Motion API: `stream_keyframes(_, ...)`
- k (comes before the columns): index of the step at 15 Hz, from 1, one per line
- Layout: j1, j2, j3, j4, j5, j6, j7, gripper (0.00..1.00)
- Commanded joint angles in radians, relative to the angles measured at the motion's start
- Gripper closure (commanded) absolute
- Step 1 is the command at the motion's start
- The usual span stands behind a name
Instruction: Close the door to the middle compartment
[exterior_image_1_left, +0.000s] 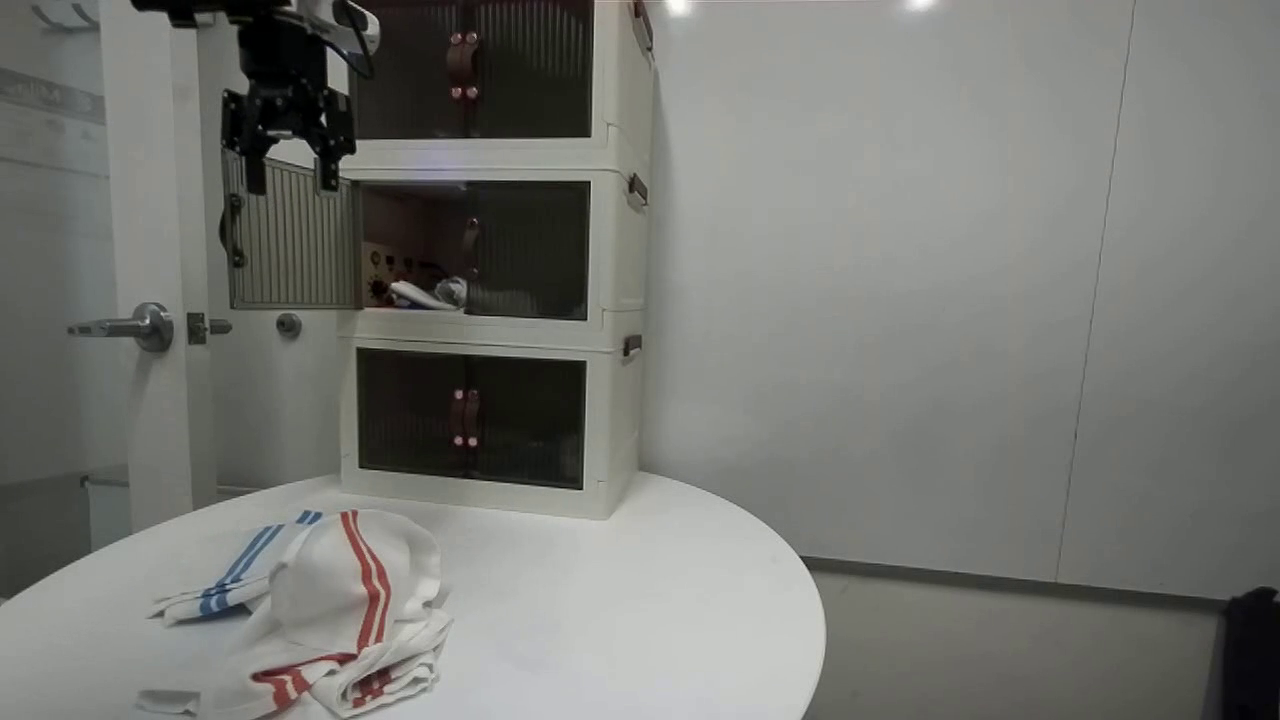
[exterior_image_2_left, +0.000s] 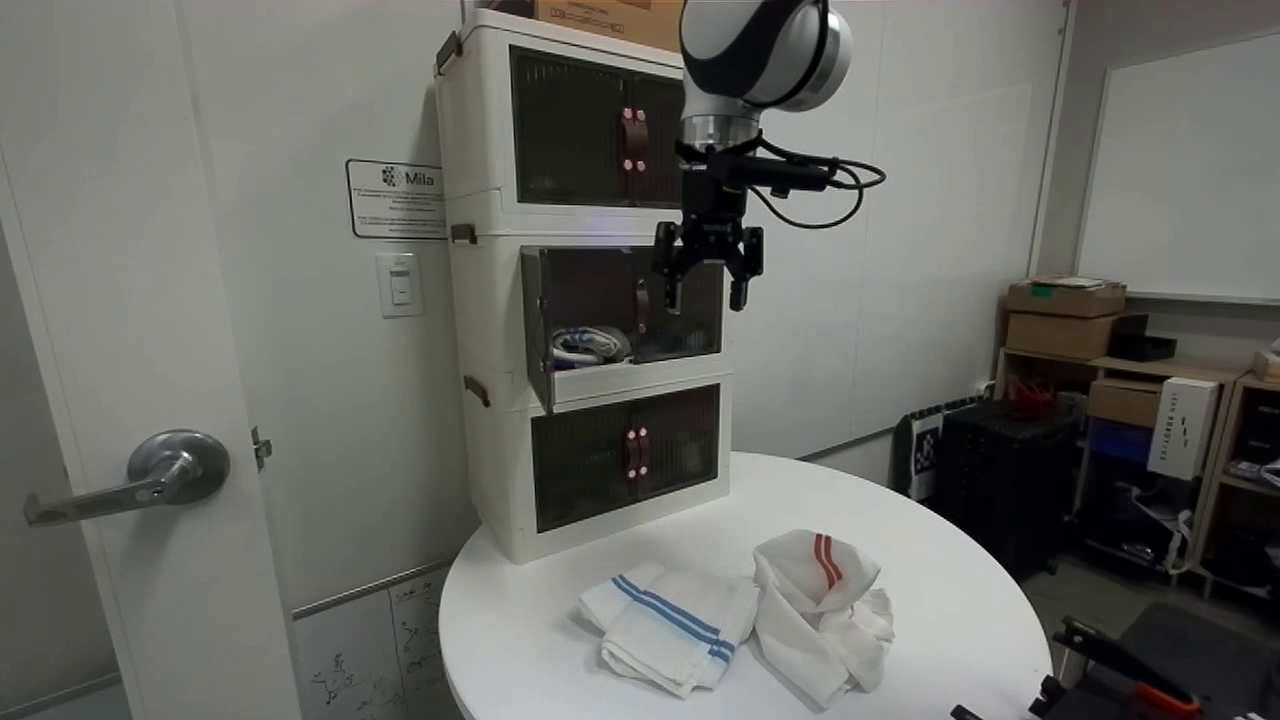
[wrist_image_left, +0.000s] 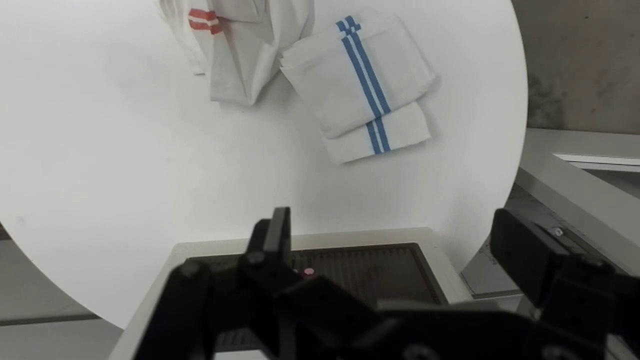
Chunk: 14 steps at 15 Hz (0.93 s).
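In an exterior view, a pale room door (exterior_image_1_left: 155, 430) with a metal lever handle (exterior_image_1_left: 152, 327) takes the left of the frame. Right of it, in the upper left, the door (exterior_image_1_left: 300, 245) stands swung out to the side, a ribbed panel with its dark pull (exterior_image_1_left: 236, 230) on the outer edge. The gripper (exterior_image_1_left: 292, 186) hangs there pointing down, released, its fingers (exterior_image_1_left: 328, 172) spread, and overlaps the door's upper part; touching or apart cannot be told from that frame. In an exterior view the door (exterior_image_2_left: 537, 340) shows nearly edge-on, left of centre, with the gripper (exterior_image_2_left: 706, 300) to its right and apart from it.

In the lower left, a folded blue-striped towel (exterior_image_1_left: 240, 575) and, just beside it, a crumpled red-striped towel (exterior_image_1_left: 315, 600) lie on the round white desk (exterior_image_1_left: 650, 600). Higher, left of centre, the middle compartment (exterior_image_1_left: 625, 250) gapes on its left half, showing a reddish knobbed panel (exterior_image_1_left: 382, 262) and a white bundle (exterior_image_1_left: 425, 296); its right-hand panel (exterior_image_1_left: 535, 250) is closed. The top unit (exterior_image_1_left: 630, 90) and bottom unit (exterior_image_1_left: 618, 430) have both panels closed. A pale wall (exterior_image_1_left: 880, 280) fills the right.
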Motion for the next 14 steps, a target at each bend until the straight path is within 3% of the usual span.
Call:
stream_keyframes(1, 0.036, 0.089, 0.013, 0.161, 0.014, -0.07, 0.026, 0.0)
stream_keyframes(14, 0.124, 0.234, 0.047, 0.482, 0.043, -0.222, 0.022, 0.0)
